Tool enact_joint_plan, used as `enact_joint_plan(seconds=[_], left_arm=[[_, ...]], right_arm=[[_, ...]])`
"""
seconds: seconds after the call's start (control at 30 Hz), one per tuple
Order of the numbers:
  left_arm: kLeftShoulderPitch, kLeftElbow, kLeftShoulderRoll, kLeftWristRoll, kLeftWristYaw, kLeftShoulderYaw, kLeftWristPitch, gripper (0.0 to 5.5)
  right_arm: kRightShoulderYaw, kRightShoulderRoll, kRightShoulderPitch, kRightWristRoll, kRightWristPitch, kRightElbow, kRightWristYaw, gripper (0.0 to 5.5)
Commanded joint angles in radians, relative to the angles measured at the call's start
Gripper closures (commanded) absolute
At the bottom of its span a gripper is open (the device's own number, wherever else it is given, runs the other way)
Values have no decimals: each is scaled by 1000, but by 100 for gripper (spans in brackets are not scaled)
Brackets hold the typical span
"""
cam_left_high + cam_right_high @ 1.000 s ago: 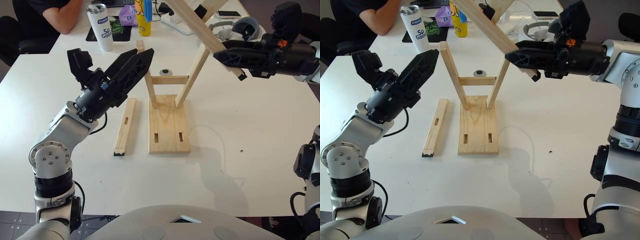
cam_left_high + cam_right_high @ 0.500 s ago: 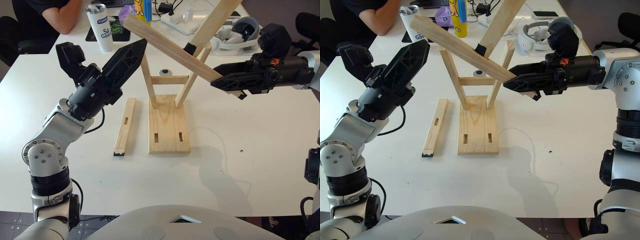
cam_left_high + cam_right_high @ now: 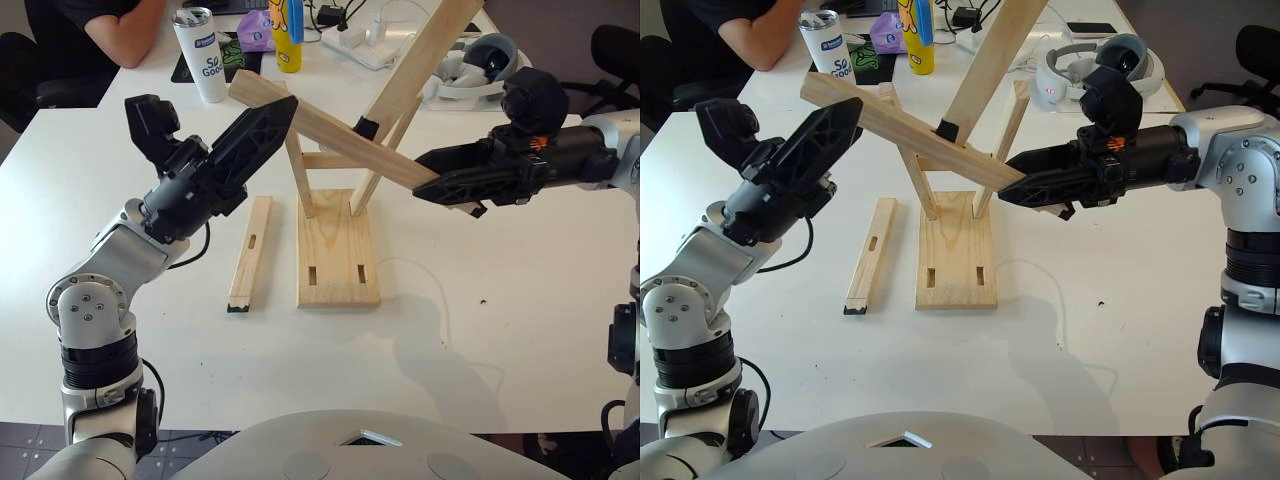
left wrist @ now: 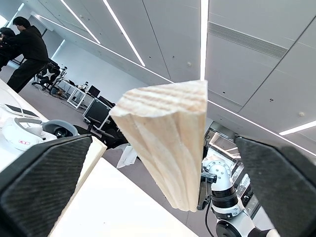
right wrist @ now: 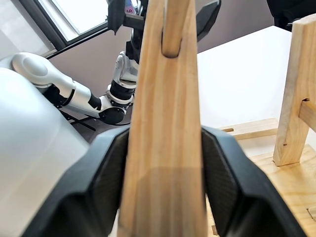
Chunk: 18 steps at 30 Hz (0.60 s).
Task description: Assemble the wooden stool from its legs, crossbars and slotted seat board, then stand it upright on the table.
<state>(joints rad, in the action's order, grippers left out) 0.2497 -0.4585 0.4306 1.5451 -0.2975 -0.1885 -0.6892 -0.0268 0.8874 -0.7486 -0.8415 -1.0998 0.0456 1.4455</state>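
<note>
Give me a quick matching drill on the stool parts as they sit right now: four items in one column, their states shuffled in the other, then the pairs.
Column one:
1. seat board
2. loose leg
3. slanting leg
4. left pincer

Column two:
A. open, a finger on each side of a wooden end
B. lying flat on the table, to the left of the board
C. clamped in the right pincer, above the table
D. flat on the table, two upright legs standing at its far end

Pairs: 1-D, 2-B, 3-C, 4-A.
</note>
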Motion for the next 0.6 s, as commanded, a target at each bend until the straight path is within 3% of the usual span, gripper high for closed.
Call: enact_joint_plan(seconds=[0.03,0.53,0.6], left_arm=[[-10,-5,11,-8,-7,1,-15,75],[-22,-40,15,24,2,13,-42,320],[-23,-44,18,28,3,13,-43,332]], right_arm=[[-6,16,6,-4,8,15,15,340],[-41,17,-30,21,29,-30,61,340],[-51,19,-35,36,44,-48,74,340]])
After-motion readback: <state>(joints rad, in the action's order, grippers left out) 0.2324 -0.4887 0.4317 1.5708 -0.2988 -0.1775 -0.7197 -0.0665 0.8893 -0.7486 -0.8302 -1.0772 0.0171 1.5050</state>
